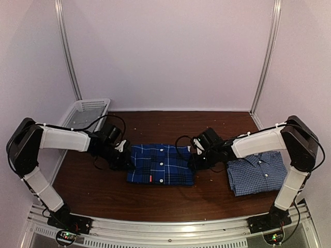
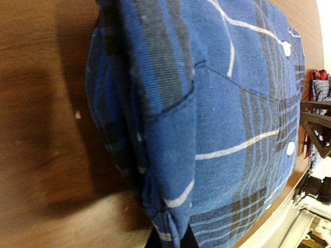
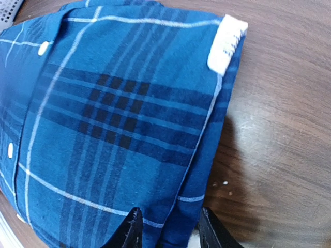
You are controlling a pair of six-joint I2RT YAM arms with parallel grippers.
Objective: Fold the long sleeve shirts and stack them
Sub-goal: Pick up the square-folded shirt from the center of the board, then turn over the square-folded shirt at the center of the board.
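Observation:
The dark royal-blue plaid shirt [image 1: 160, 164] lies folded flat in the middle of the table, button front up. The paler small-check shirt [image 1: 257, 173] lies folded to its right, under my right arm. My left gripper [image 1: 121, 152] is at the plaid shirt's left edge. In the left wrist view the cloth [image 2: 207, 129] bunches between the jaws [image 2: 168, 240], whose fingers are almost hidden. My right gripper [image 1: 199, 155] is at the shirt's right edge. In the right wrist view its two black fingertips [image 3: 132, 227] straddle the folded edge [image 3: 170, 155].
A white mesh basket [image 1: 85, 111] stands at the back left corner, behind my left arm. Bare brown table [image 1: 170, 126] lies behind the shirts, and a strip [image 1: 155, 201] lies in front of them. White walls close in the back and sides.

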